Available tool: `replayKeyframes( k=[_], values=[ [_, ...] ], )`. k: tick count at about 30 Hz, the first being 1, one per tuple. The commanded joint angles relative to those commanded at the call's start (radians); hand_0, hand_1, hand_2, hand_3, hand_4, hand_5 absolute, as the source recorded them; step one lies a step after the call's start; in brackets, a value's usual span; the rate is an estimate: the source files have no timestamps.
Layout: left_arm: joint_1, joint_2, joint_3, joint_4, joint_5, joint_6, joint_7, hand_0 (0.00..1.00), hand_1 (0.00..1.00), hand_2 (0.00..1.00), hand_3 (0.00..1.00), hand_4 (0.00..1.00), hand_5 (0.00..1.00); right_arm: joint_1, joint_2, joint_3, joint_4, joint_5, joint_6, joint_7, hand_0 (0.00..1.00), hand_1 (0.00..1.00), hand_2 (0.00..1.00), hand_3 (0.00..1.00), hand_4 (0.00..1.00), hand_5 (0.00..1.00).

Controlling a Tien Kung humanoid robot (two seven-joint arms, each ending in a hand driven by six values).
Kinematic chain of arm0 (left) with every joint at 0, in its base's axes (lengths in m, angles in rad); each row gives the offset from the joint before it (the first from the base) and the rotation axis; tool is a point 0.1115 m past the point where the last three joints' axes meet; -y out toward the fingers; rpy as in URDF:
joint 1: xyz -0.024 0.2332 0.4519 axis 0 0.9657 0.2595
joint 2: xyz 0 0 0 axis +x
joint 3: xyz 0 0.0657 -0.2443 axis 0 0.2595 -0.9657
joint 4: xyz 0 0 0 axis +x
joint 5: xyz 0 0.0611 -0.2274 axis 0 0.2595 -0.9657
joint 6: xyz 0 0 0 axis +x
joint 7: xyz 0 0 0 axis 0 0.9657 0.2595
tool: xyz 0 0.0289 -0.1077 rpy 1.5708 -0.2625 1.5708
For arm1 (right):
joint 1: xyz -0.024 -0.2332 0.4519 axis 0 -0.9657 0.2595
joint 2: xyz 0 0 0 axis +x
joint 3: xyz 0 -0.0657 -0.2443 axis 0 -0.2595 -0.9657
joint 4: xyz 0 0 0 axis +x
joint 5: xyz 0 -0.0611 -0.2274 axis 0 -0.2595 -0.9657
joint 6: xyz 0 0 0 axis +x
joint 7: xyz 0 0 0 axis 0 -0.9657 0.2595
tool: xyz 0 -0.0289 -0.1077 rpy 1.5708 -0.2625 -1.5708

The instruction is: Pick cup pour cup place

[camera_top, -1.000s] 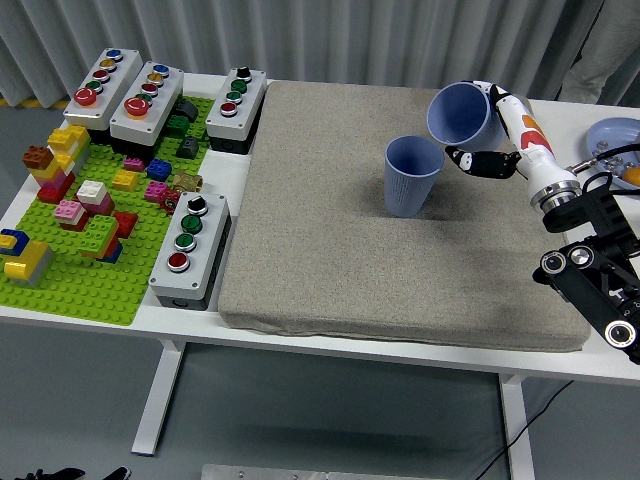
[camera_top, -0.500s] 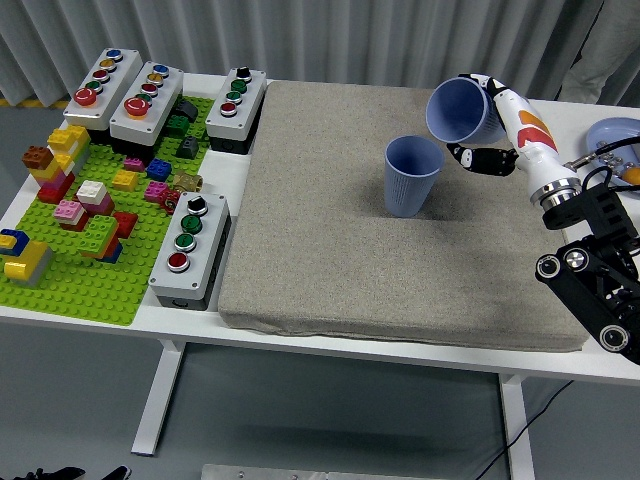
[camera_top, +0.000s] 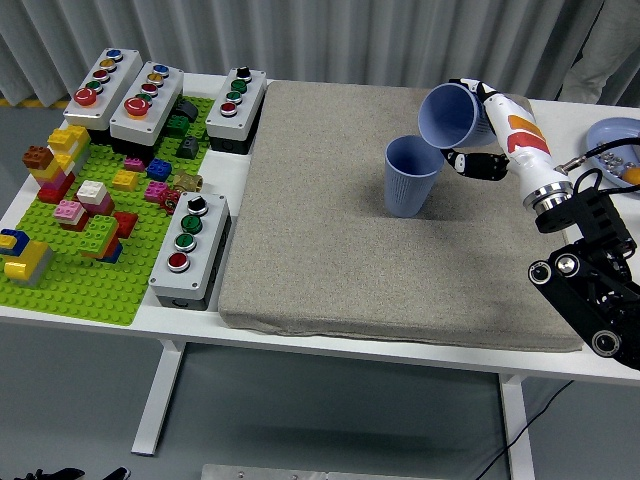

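Grey mat (camera_top: pixel 330 230) lies bare across its near half, open toward six o'clock. At two o'clock an upright blue cup (camera_top: pixel 411 176) stands; just beyond, the right hand (camera_top: pixel 488 135), fingers clamped, tips a second blue cup (camera_top: pixel 449 116) on its side over it.

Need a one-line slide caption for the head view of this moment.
Right hand tips a blue cup on its side above a second upright blue cup standing on the grey mat.

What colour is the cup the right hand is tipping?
Light blue, matching the upright cup below it. The tilted cup in the right hand shows clearly in the head view.
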Motion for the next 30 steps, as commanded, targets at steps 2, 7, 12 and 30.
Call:
replayKeyframes(
  k=[2,7,12,30],
  values=[
    [0.001,0.000,0.000,0.000,0.001,0.000,0.000,0.772,0.763,0.819,0.667,0.504,0.998,0.001,-0.001,-0.001,0.000,-0.013,-0.005,0.001,0.809,0.731,0.624,0.680,0.600,0.012],
    [-0.001,0.001,0.000,0.000,0.000,0.000,-0.001,0.772,0.763,0.819,0.667,0.504,0.998,0.010,-0.005,-0.009,-0.006,-0.040,-0.011,0.003,0.809,0.731,0.624,0.680,0.600,0.012],
    [-0.003,0.001,0.000,0.000,-0.002,0.000,-0.001,0.772,0.764,0.819,0.667,0.504,0.998,0.014,-0.006,-0.012,-0.009,-0.051,-0.016,0.004,0.809,0.731,0.622,0.678,0.600,0.011],
    [-0.008,0.003,-0.003,0.000,0.000,0.001,-0.002,0.772,0.763,0.820,0.666,0.505,0.998,0.022,-0.008,-0.024,-0.029,-0.058,-0.024,0.008,0.811,0.729,0.618,0.675,0.590,0.002]
  ],
)
